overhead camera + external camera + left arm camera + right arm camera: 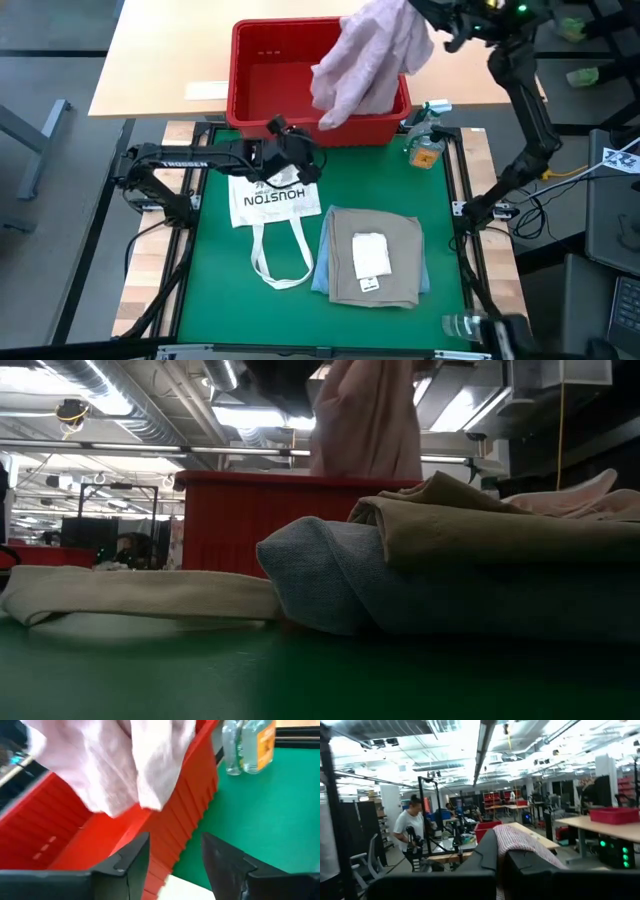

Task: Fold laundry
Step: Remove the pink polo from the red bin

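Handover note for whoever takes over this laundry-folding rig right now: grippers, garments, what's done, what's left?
Right gripper: shut on the pink shirt, holding it high over the red basket.
Left gripper: open, empty, beside the basket's near wall, over the Houston tote bag.
Done: tan cloth folded and stacked on the folded blue denim, on the green mat.
Left: lay out and fold the shirt; the tote lies flat, unfolded.

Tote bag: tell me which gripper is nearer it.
Left. The left gripper hovers open high above the tote bag, by the basket; the right gripper is high beyond the basket, shut on the shirt.
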You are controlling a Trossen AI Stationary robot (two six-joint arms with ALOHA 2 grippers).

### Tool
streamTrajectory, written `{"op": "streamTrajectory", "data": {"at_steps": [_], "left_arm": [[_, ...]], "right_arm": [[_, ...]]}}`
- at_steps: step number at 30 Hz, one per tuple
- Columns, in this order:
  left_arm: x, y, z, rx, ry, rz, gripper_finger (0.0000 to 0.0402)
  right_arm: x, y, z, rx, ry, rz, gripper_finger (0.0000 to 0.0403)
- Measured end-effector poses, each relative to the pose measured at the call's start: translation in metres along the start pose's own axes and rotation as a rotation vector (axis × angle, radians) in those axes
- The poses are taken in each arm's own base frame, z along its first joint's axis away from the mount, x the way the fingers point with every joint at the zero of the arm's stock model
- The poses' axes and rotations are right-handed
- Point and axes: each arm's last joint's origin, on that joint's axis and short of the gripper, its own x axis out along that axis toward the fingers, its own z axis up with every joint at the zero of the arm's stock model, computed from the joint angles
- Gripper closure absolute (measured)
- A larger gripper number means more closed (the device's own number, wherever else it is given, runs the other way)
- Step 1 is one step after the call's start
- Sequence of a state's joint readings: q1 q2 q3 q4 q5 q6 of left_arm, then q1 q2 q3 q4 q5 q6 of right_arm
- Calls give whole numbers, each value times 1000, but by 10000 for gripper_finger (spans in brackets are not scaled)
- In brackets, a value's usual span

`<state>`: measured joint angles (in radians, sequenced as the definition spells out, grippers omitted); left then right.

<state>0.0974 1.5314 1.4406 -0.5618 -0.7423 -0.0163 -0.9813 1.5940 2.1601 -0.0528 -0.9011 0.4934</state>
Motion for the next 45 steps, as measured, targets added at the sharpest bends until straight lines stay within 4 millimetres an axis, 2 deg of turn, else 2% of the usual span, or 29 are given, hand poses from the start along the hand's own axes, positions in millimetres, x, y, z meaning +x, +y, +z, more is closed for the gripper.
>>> {"op": "streamTrajectory", "data": {"at_steps": [6, 14, 19, 24, 28, 32, 35, 41, 45], "left_arm": [[4, 1, 5, -55, -38, -136, 214], [12, -6, 24, -172, -204, -227, 211], [35, -17, 23, -260, -210, -218, 211], [65, -18, 15, -299, -170, -153, 211], [71, -18, 13, -352, -148, -237, 213], [58, -26, 17, -339, -161, -424, 225], [38, -28, 22, -327, -180, -534, 235], [-14, -25, 29, -282, -216, -748, 253], [-48, -21, 33, -273, -273, -822, 262]], "right_arm": [[-8, 18, 11, -19, -4, 43, 403], [-10, 24, 15, 17, -10, 47, 403], [-10, 24, 14, 48, -2, 58, 403], [-3, 34, 10, 91, 51, 175, 403], [4, 48, 8, 118, 92, 287, 403], [9, 68, 7, 148, 146, 434, 403], [11, 87, 7, 153, 190, 562, 403], [10, 123, 9, 133, 254, 800, 403], [9, 140, 9, 130, 284, 920, 403]]}}
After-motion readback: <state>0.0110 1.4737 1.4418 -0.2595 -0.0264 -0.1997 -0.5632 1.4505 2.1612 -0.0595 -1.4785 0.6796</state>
